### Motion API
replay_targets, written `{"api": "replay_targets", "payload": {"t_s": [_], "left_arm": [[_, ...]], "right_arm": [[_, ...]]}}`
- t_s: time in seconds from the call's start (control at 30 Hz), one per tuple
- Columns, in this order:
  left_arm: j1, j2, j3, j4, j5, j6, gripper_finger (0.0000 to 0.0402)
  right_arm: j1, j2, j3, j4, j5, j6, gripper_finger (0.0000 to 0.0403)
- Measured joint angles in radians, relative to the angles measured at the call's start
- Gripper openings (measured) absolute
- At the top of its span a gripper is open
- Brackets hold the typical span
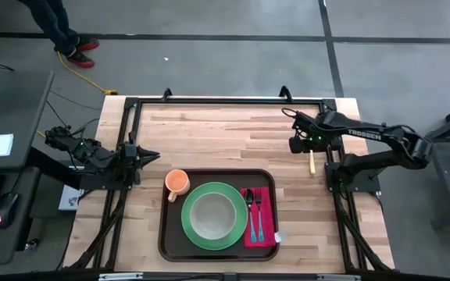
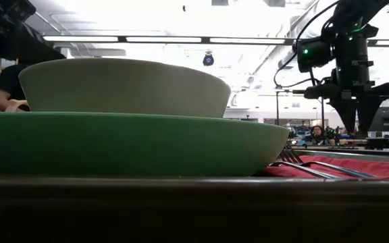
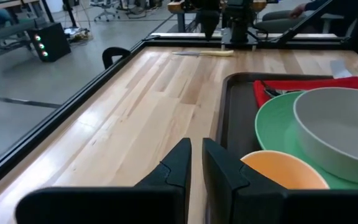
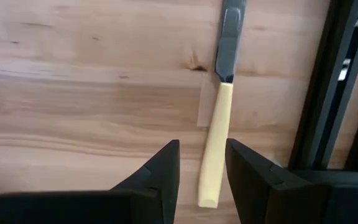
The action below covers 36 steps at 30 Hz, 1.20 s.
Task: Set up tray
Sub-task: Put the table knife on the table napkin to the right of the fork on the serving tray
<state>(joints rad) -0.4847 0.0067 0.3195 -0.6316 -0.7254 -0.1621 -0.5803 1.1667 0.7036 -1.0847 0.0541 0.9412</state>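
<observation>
Sitting at the near middle edge of the tabletop (image 1: 209, 129), between the two arms: the tray (image 1: 165, 234), dark brown and long side on, placed where either arm can reach in. Already carrying a green plate (image 1: 196, 236) with a pale bowl (image 1: 213, 215) centred on it, stacked so the bowl stays put. Beside the plate, a red napkin (image 1: 266, 232) serving as a bed for a spoon (image 1: 250, 211) and a fork (image 1: 258, 215), laid parallel, heads toward the far side. At the tray's left far corner, an orange cup (image 1: 177, 182), overlapping the rim. Missing from the napkin, judging by the layout: the knife (image 4: 217, 118), yellow-handled, lying alone on bare wood near the right frame rail, well apart from the tray. Hanging directly over that knife, the right pincer (image 4: 202, 171), fingers spread a little and straddling the handle's end without touching it, lined up apparently for a pick. Waiting at the left edge, the left pincer (image 3: 196, 165), fingers nearly pressed together with a slim gap, pinching nothing, pointed across the wood toward the right arm.
</observation>
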Motion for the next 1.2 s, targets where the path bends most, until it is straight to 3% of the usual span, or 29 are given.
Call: {"api": "replay_targets", "payload": {"t_s": [1.2], "left_arm": [[0.0,0.0,0.0,-0.03,-0.028,0.026,0.0069]], "right_arm": [[-0.114,0.261,0.0,0.068,0.045,-0.043,0.0108]]}}
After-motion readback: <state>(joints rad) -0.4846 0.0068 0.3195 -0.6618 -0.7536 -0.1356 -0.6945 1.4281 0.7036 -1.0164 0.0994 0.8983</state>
